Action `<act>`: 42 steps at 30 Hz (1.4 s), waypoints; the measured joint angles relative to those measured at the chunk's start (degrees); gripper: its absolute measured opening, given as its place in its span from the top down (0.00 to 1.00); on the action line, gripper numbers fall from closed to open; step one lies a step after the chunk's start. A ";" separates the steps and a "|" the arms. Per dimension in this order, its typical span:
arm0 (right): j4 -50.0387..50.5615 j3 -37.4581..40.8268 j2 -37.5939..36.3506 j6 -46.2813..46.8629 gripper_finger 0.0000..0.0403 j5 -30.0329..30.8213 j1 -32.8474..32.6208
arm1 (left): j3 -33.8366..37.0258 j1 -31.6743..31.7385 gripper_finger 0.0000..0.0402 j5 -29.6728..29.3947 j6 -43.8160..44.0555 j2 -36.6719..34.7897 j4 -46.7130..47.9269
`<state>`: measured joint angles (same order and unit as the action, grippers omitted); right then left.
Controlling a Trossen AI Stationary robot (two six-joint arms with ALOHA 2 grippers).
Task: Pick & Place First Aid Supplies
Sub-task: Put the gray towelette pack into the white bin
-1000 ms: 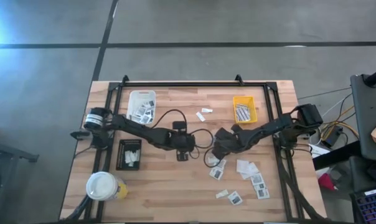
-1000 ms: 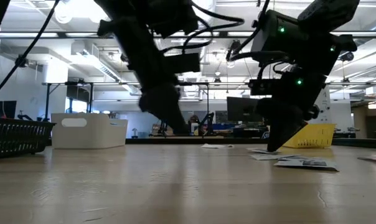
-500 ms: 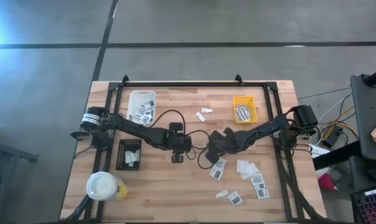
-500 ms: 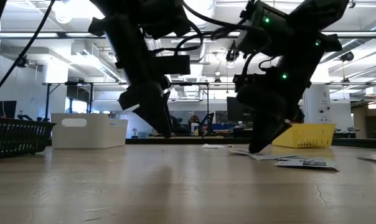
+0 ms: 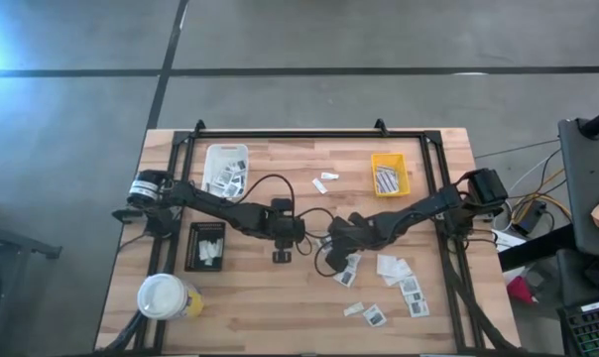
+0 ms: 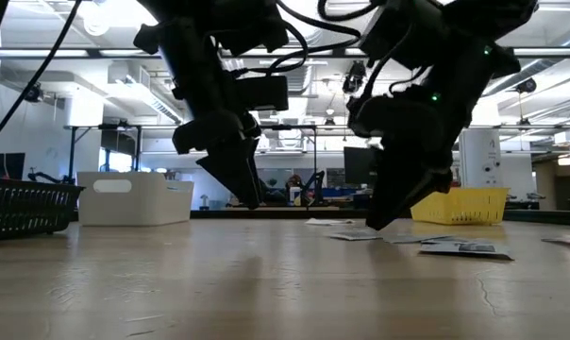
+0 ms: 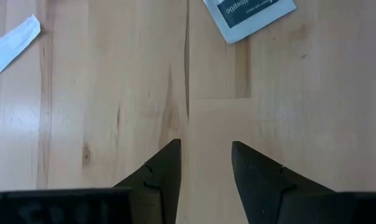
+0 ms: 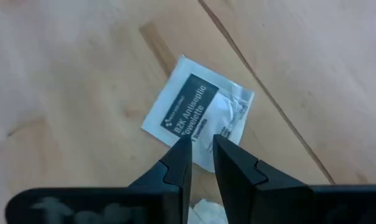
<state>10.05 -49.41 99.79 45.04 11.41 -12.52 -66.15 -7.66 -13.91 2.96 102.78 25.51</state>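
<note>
My right gripper (image 8: 200, 144) (image 5: 331, 258) is near the table's middle, shut on a white packet with a dark printed patch (image 8: 197, 115) (image 6: 351, 234). More white packets (image 5: 399, 278) lie scattered on the wood to the right of it. My left gripper (image 7: 205, 149) (image 5: 278, 254) is just left of the right one. It is open and slants down over bare wood with nothing between its fingers. Beyond its fingers lie the right gripper's packet (image 7: 250, 15) and a small white strip (image 7: 14, 43). My right gripper pinches the packet's near edge (image 8: 203, 148) between its two fingers. The fingers slant down from the table's right. The packet sticks out past the fingertips, printed side up. In the low view its free end (image 6: 340, 235) lies at the table top.
A white tray (image 5: 226, 169) stands at the back left and a yellow tray (image 5: 389, 174) at the back right. A black tray (image 5: 205, 246) and a white-lidded yellow cup (image 5: 166, 296) stand on the left. Two small white pieces (image 5: 324, 181) lie at mid-back.
My right gripper has gone toward the table's left and tipped over, still shut. It has drawn the packet with it along the table top. My left gripper has kept its place but turned a little, its fingers swinging toward the left.
</note>
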 joint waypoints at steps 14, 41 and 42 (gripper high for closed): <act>11.49 -0.02 -10.99 -2.21 0.84 0.51 -3.10 | 0.00 -0.44 0.66 7.03 -6.52 0.00 -13.94; 9.90 0.52 -10.12 -33.49 0.84 13.68 -14.16 | 8.35 -0.72 0.99 8.92 -9.75 0.04 -41.37; 9.32 0.52 -9.65 -36.62 0.84 14.13 -14.16 | 8.35 -0.72 1.00 8.92 -9.77 0.07 -41.31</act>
<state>19.36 -48.88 90.14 8.42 25.55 -26.68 -57.80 -8.38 -4.99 -6.81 102.85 -15.80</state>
